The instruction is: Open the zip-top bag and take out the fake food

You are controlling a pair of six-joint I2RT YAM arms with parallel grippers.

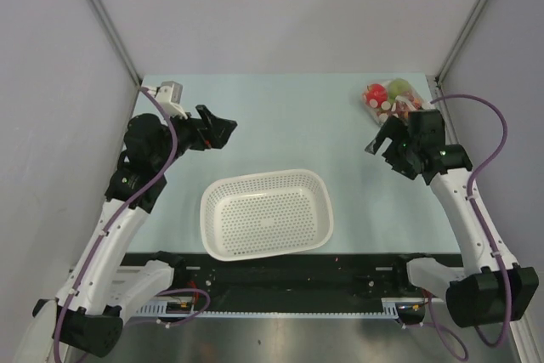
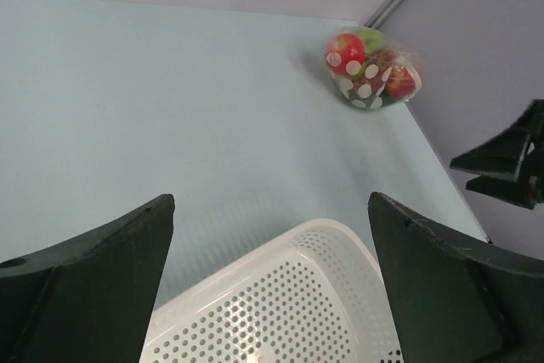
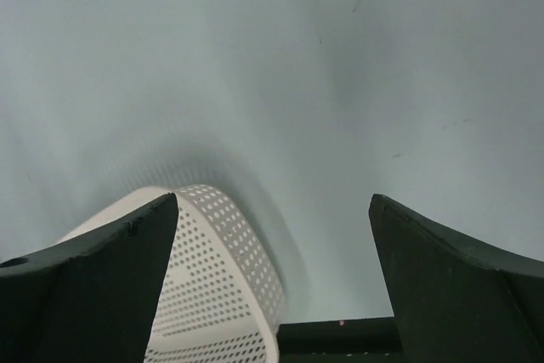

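Clear plastic bag (image 1: pixel 395 106) with fake food (image 1: pixel 375 93) unopened, upper right. Left gripper (image 1: pixel 223 129) and right gripper (image 1: pixel 381 140) both released, empty. Likely approach step; next, pinch bag mouth.

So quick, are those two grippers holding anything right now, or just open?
Left gripper: open, holding nothing.
Right gripper: open, holding nothing.

No text, label, brand or number can be read in any view. The only printed marking is a pattern of plain white round dots on the small clear plastic zip-top bag (image 2: pixel 371 70), which lies at the far right of the pale blue-green surface (image 2: pixel 170 108). The dots carry no letters or figures.
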